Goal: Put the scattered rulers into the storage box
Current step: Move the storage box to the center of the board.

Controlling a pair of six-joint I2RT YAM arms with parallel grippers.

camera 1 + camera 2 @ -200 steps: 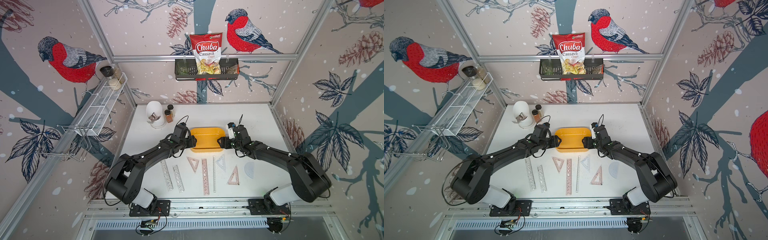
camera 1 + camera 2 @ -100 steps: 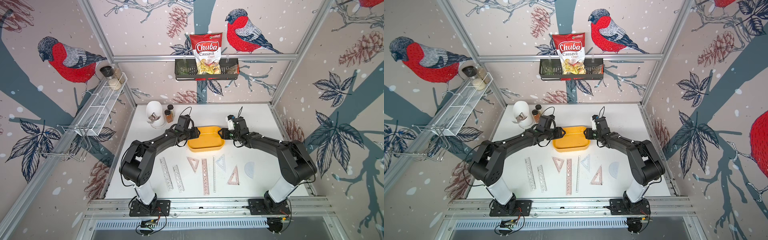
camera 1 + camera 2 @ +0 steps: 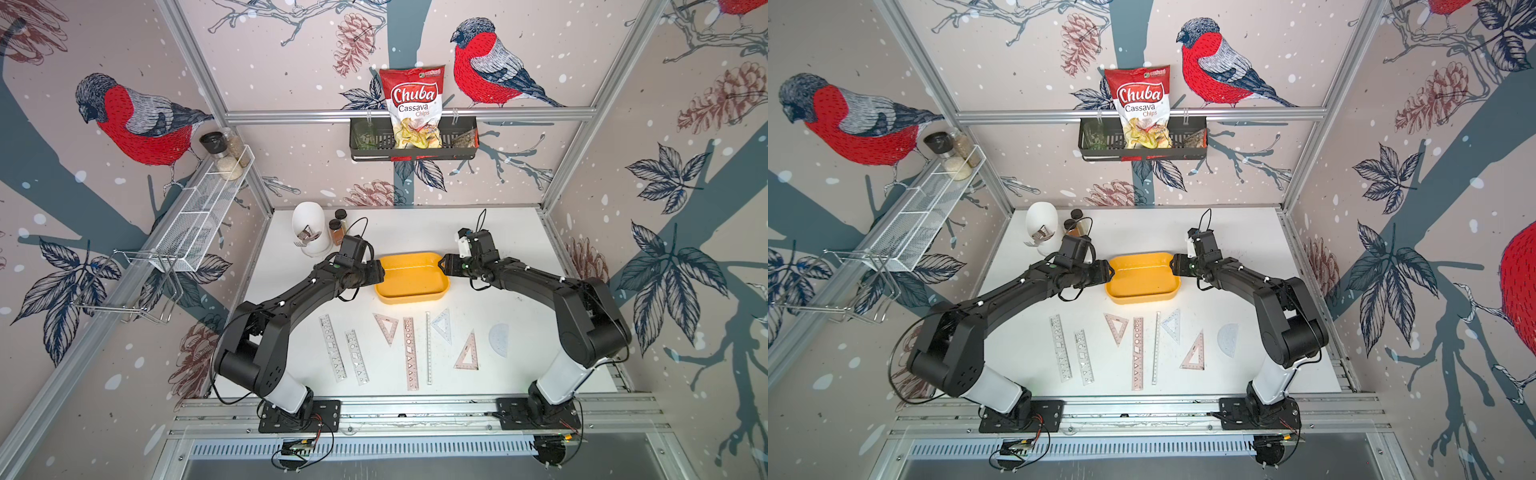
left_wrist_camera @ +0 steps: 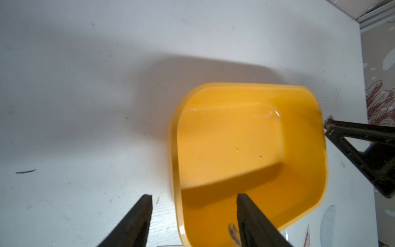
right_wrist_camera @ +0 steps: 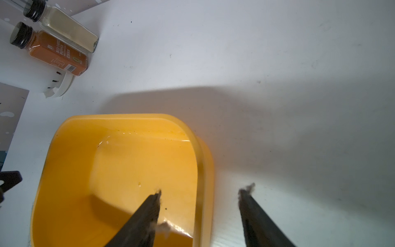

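Observation:
The yellow-orange storage box (image 3: 411, 279) (image 3: 1142, 280) sits empty mid-table. My left gripper (image 3: 377, 271) (image 4: 193, 195) straddles its left end wall, jaws open, one finger inside and one outside, clear of the wall. My right gripper (image 3: 444, 264) (image 5: 202, 191) straddles the right end wall the same way, open. The box rim (image 4: 174, 149) (image 5: 205, 166) passes between each pair of fingers. Several rulers lie in a row in front: clear stencil rulers (image 3: 332, 347), pink triangle (image 3: 386, 328), pink long ruler (image 3: 410, 353), blue triangle (image 3: 441, 325), protractor (image 3: 498, 338).
A white utensil holder (image 3: 309, 228) and two spice jars (image 3: 336, 230) (image 5: 55, 51) stand at the back left. A black wire basket (image 3: 413, 151) with a chips bag hangs on the back wall. A white wire shelf (image 3: 199, 212) is on the left wall.
A second ago the box sat square between the two grippers; now it lies slightly skewed on the table. Both arms have shifted slightly. The rulers have not moved.

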